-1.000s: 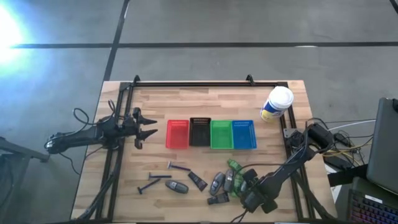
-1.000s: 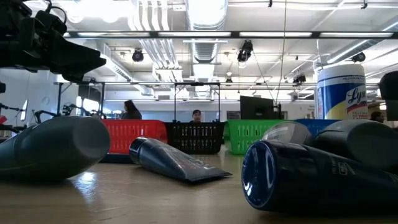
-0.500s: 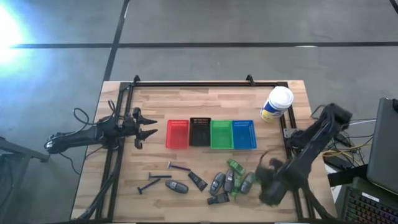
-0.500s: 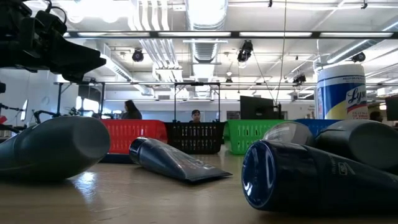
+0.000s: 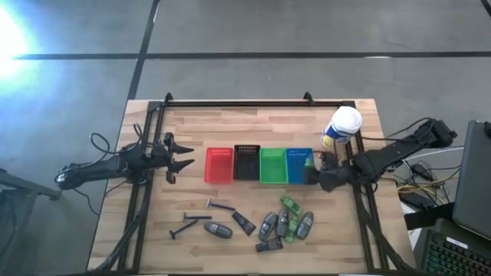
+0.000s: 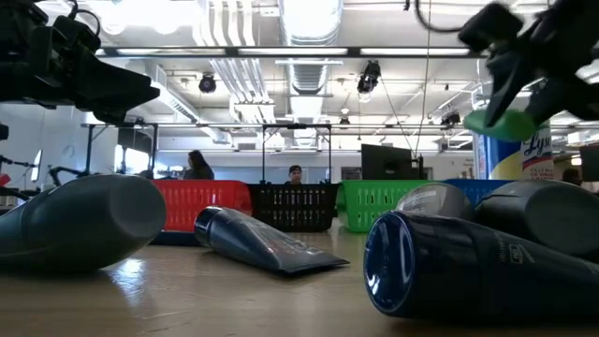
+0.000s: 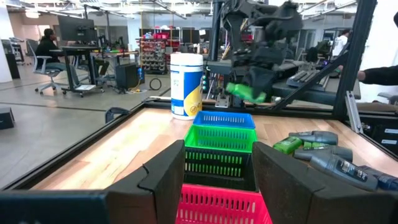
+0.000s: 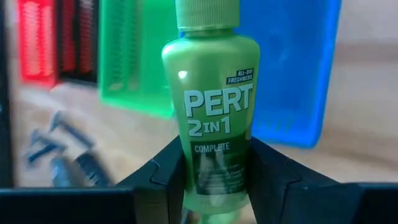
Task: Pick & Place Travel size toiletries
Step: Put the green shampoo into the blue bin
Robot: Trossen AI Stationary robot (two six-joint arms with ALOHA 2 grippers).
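Observation:
My right gripper is shut on a small green bottle marked PERT 2in1, in the air over the right part of the blue basket. The bottle also shows in the low view and the left wrist view. More green bottles, grey oval pieces, dark tubes and razors lie flat on the table near its front edge. My left gripper is open and empty, left of the red basket. My right gripper pinches the bottle's lower body between its two fingers, one on each side. The fingers come from the table's right and lie along the bottle, whose cap points away from the gripper. The bottle is lifted clear of table and baskets.
Red, black, green and blue baskets stand in a row mid-table. A white-capped yellow-and-blue canister stands at the far right, close to my right arm. Dark rails frame the table. Bare wood lies between baskets and toiletries.
My right gripper has risen from the pile of toiletries at the near right and gone toward the far edge, to above the blue basket, with the green bottle between its fingers. The left arm has kept still.

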